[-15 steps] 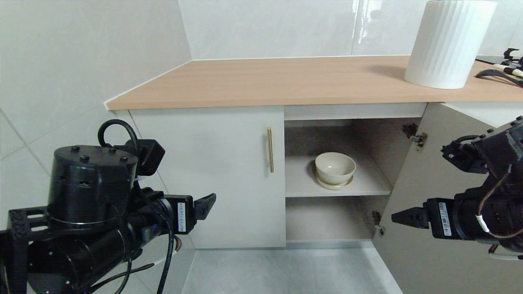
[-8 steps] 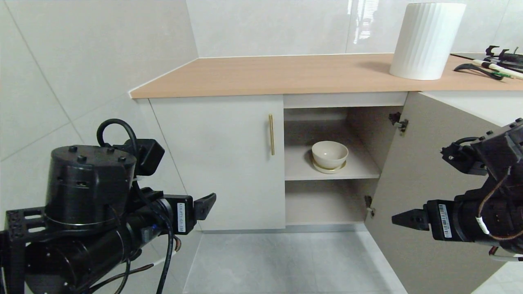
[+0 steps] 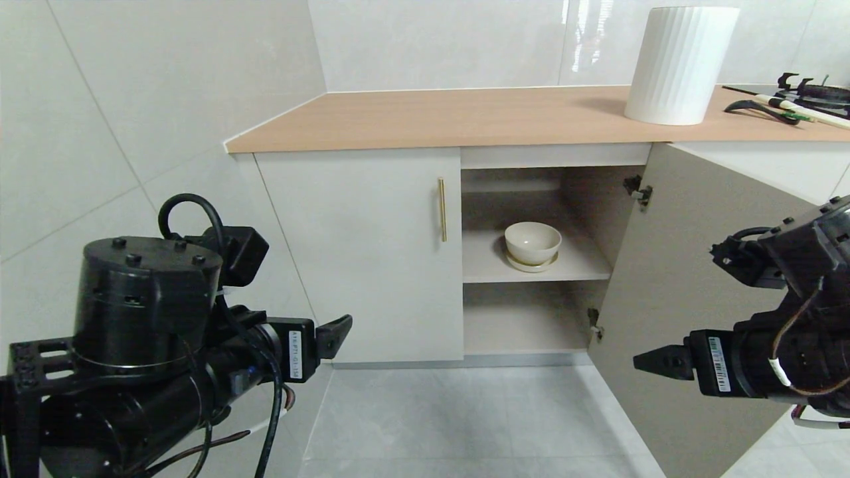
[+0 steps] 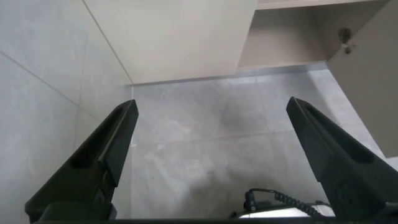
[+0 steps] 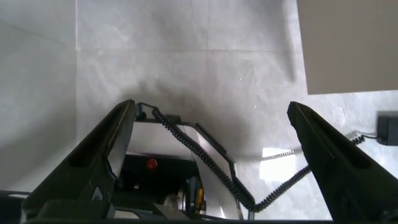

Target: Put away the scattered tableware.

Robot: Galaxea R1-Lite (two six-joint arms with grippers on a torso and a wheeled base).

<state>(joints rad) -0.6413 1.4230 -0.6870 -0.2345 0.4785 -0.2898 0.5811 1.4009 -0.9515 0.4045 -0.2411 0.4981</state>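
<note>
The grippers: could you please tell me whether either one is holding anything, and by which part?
Nothing is held: the left gripper and the right gripper are both open and empty; the bowl sits inside the cabinet.

The bowl (image 3: 532,240) hides most of the plate (image 3: 526,267) beneath it.

Head camera faces the cabinet (image 3: 362,252); 2 wrist cameras face the floor (image 4: 217,149).

Bright even light, with glare streaks on the wall tiles (image 3: 584,33).
</note>
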